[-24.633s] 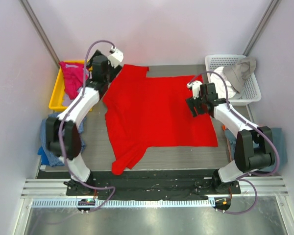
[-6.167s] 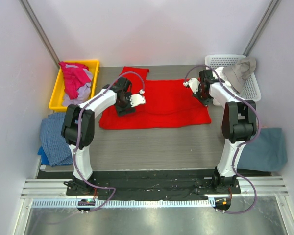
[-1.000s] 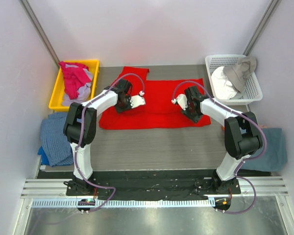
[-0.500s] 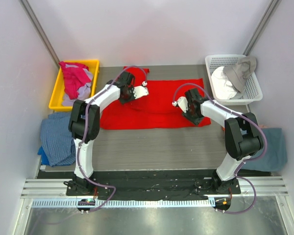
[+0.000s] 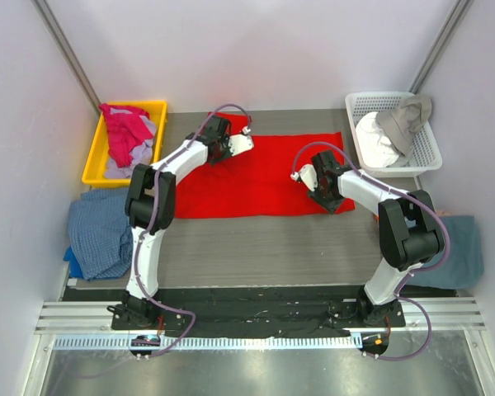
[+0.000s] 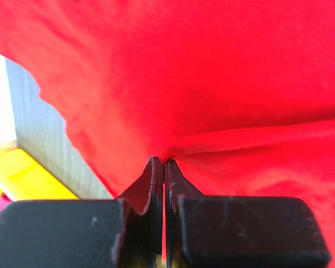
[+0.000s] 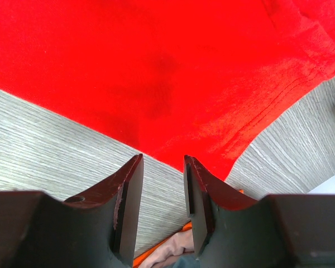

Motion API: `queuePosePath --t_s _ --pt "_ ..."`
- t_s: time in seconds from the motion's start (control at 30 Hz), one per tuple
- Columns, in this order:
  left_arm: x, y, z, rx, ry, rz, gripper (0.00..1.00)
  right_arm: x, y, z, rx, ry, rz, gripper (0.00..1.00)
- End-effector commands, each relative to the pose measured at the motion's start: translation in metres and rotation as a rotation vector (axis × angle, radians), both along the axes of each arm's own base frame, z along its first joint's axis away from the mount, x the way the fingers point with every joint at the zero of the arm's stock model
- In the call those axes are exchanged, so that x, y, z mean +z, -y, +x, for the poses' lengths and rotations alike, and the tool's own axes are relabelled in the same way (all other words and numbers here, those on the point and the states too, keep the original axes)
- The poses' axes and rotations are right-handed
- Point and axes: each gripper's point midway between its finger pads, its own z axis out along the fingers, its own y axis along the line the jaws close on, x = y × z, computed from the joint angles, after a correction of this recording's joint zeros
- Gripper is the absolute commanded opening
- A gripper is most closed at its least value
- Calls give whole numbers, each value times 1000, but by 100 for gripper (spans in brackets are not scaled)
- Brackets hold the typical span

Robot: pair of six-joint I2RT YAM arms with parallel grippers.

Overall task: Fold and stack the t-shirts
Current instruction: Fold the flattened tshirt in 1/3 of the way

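Note:
A bright red t-shirt [image 5: 268, 169] lies folded into a wide band across the middle of the table, and it fills the left wrist view [image 6: 212, 67]. My left gripper [image 5: 221, 153] is at the shirt's far left, by the sleeve. It is shut [image 6: 164, 163] on a pinch of the red cloth, which puckers at the tips. My right gripper [image 5: 330, 202] hangs over the shirt's near right corner. It is open [image 7: 162, 159], its fingertips above bare table just off the red hem [image 7: 156, 56], with nothing between them.
A yellow bin [image 5: 95, 161] at the far left holds magenta-pink and pale cloth [image 5: 125, 132]. A white basket [image 5: 421, 153] at the far right holds grey and white cloth. Blue cloth [image 5: 99, 231] lies at the left edge and teal cloth [image 5: 458, 247] at the right edge.
My left gripper has moved down and to the right, up to the sleeve, and has shut on the red cloth. The right gripper has barely moved.

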Motion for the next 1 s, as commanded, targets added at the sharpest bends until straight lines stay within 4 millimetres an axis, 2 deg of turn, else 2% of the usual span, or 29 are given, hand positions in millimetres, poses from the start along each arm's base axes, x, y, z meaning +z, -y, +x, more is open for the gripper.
queuePosePath --t_s 0.0,0.27,0.4,0.73,0.83,0.87,0.97 --pt "33 13 32 27 155 -43 0 11 -1 8 -20 40 4 42" --pt "35 33 34 -12 184 -29 0 10 -1 9 -21 39 6 42" --pt "31 34 36 -5 190 -13 5 7 0 7 -18 34 -1 42" --pt "30 35 31 -2 197 -14 5 2 -2 7 -20 28 7 42" --pt "30 37 30 -1 200 -19 14 1 -1 5 -20 25 6 42" --pt "31 37 31 6 207 -20 24 1 -1 5 -20 25 5 42" --pt "33 40 31 18 213 -39 40 1 0 4 -21 25 6 42"
